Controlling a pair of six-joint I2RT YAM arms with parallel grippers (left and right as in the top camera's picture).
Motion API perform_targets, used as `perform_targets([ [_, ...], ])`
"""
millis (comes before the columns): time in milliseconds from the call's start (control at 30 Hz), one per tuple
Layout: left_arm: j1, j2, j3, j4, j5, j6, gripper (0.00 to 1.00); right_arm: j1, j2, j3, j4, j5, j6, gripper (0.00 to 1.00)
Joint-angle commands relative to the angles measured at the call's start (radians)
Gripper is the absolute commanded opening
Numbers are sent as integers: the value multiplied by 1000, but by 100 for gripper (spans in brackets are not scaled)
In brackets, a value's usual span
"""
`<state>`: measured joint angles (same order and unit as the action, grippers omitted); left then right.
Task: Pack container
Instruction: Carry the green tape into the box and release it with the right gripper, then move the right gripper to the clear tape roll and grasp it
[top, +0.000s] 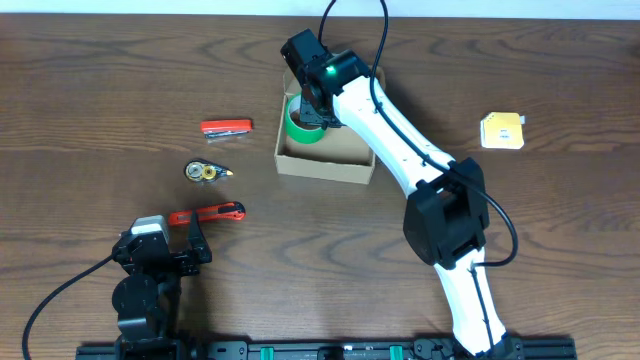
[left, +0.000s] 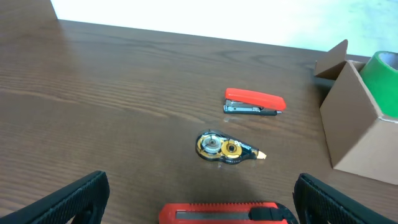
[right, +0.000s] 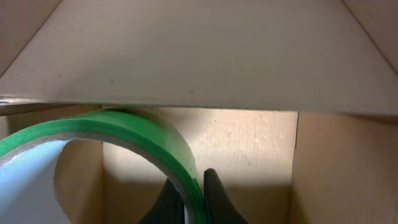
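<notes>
The tan cardboard container (top: 322, 164) stands open at the table's middle back; it also shows at the right of the left wrist view (left: 360, 124). My right gripper (right: 191, 193) is shut on the wall of a green tape roll (top: 300, 128) and holds it inside the container's left part, the box walls (right: 249, 149) all around it. My left gripper (left: 199, 205) is open and empty near the front left, with a red utility knife (left: 224, 213) lying on the table below and beyond its raised fingers.
A red stapler (top: 226, 127) and a clear correction-tape dispenser (top: 206, 172) lie left of the container. The red utility knife (top: 206, 213) lies in front of them. A yellow tape measure (top: 502, 131) sits at the far right.
</notes>
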<state>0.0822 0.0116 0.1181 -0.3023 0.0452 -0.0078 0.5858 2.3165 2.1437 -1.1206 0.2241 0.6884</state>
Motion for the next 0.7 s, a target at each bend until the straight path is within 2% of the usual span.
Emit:
perform_targets([
  [0, -4, -6, -26, -3, -4, -15, 95, -10, 35, 2, 10, 4, 23, 1],
  [300, -4, -6, -26, -3, -4, -14, 95, -12, 37, 2, 2, -19, 26, 2],
  [333, -4, -6, -26, -3, -4, -15, 96, -12, 37, 2, 2, -19, 26, 5],
  [400, -4, -6, -26, -3, -4, -14, 95, -16, 37, 2, 2, -19, 26, 20],
  [567, -4, -6, -26, -3, -4, -15, 95, -17, 37, 2, 3, -18, 26, 28],
  [667, -4, -6, -26, -3, -3, -14, 95, -17, 37, 2, 2, -18, 25, 29],
])
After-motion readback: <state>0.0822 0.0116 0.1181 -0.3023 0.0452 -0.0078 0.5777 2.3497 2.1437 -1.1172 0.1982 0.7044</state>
